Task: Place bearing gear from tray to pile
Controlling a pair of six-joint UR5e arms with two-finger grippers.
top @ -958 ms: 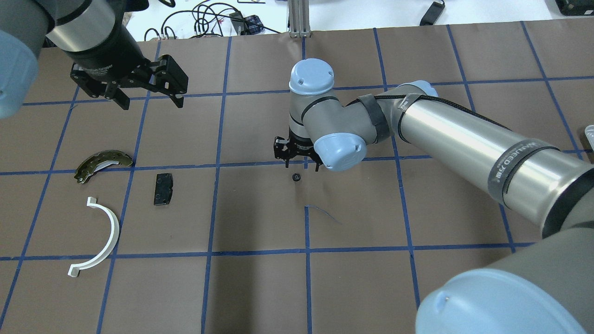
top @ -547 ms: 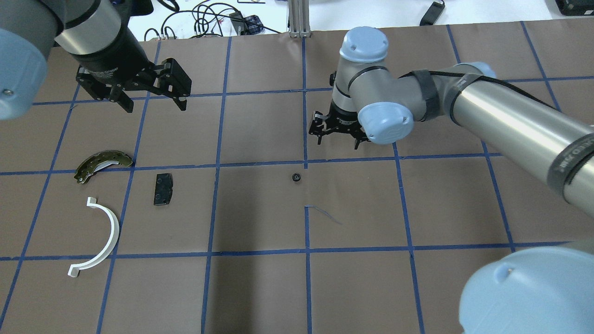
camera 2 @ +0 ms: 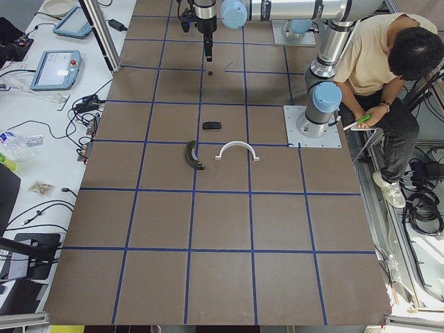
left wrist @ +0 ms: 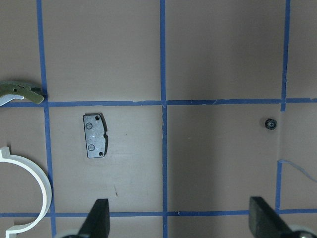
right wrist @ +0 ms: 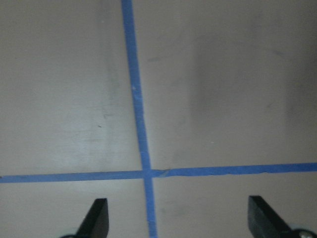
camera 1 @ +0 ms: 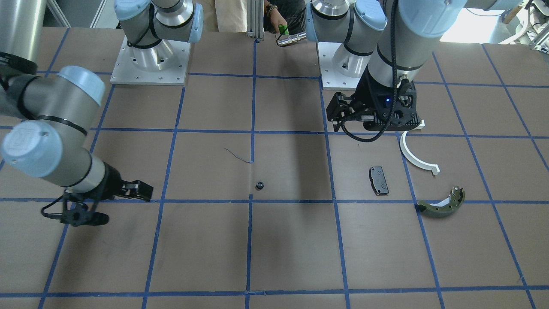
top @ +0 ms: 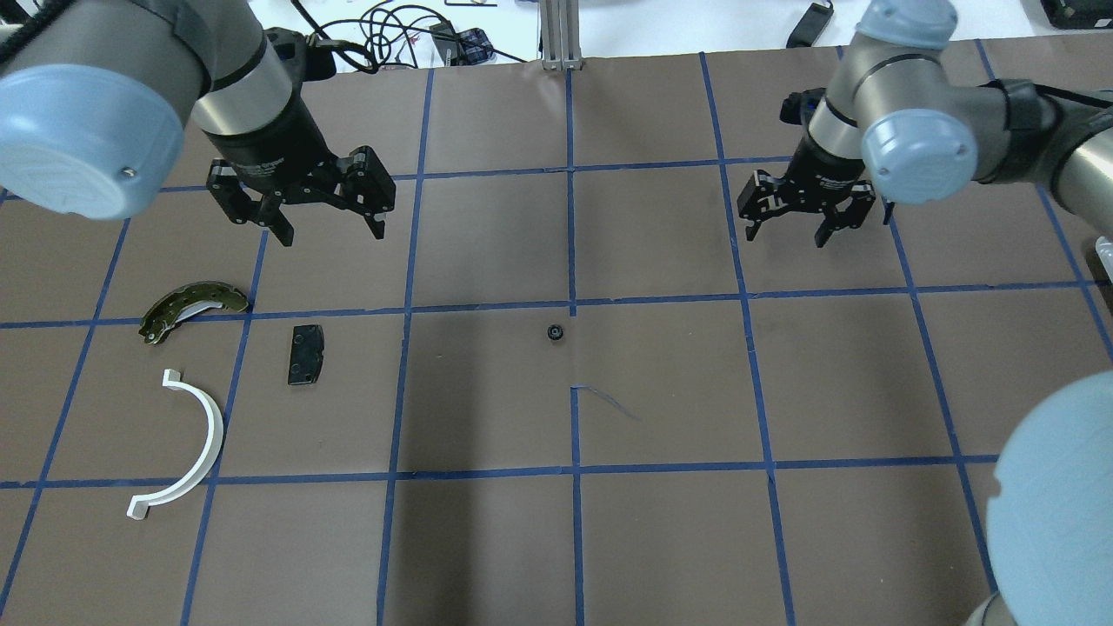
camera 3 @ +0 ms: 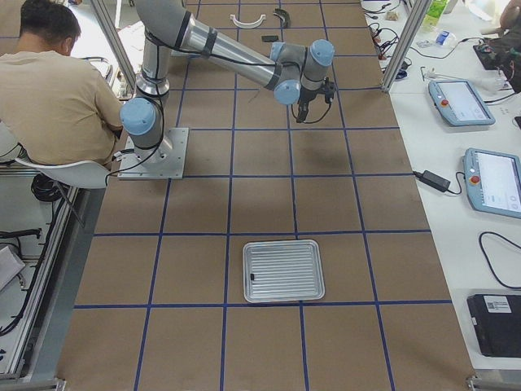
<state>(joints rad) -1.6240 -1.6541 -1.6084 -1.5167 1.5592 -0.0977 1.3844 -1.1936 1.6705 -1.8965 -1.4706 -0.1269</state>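
Observation:
The bearing gear (top: 553,333) is a small black toothed ring. It lies alone on the brown table near the centre, and shows in the front view (camera 1: 259,185) and the left wrist view (left wrist: 270,124). The pile lies at the left: olive-green brake shoe (top: 191,309), black pad (top: 305,354), white half-ring (top: 196,443). My left gripper (top: 330,230) is open and empty, hovering beyond the pad. My right gripper (top: 787,235) is open and empty, far right of the gear. The metal tray (camera 3: 284,270) sits off to my right.
Blue tape lines grid the table (top: 661,539). A loose curl of tape (top: 609,402) lies just near of the gear. Cables (top: 391,39) lie past the far edge. A person (camera 3: 57,81) sits behind the arm bases.
My right gripper has drawn away from just above the gear, moving far and to the right, empty. My left gripper has moved lower. The gear has not moved.

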